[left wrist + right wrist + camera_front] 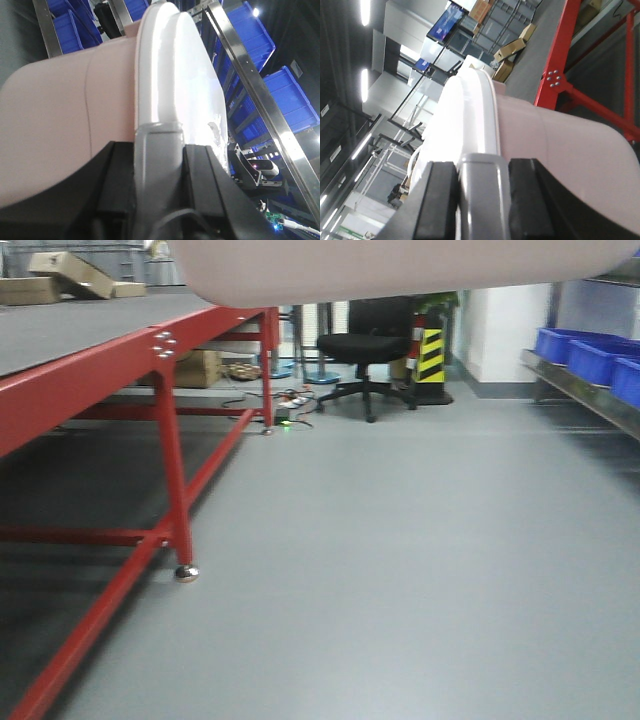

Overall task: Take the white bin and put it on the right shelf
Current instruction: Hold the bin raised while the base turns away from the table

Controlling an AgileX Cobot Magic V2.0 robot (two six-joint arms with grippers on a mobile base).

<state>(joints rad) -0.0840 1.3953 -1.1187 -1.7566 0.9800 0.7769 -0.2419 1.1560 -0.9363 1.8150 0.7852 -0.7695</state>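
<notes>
Two grippers: left gripper (157,192), right gripper (482,200), jaws clamped on white bin (60,125).
Left: red table (100,370).
Right edge: blue bins (590,355), right shelf (575,388).

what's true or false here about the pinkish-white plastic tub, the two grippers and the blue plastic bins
1. The pinkish-white translucent plastic tub stands on the grey floor. False: it is held up in the air.
2. The left gripper is shut on the tub's grey handle. True.
3. The right gripper is open and empty. False: it clamps the other grey handle.
4. Blue plastic bins sit on the stainless-steel rack. True.
5. The black office chair stands on the red-framed table. False: it stands on the floor.
</notes>
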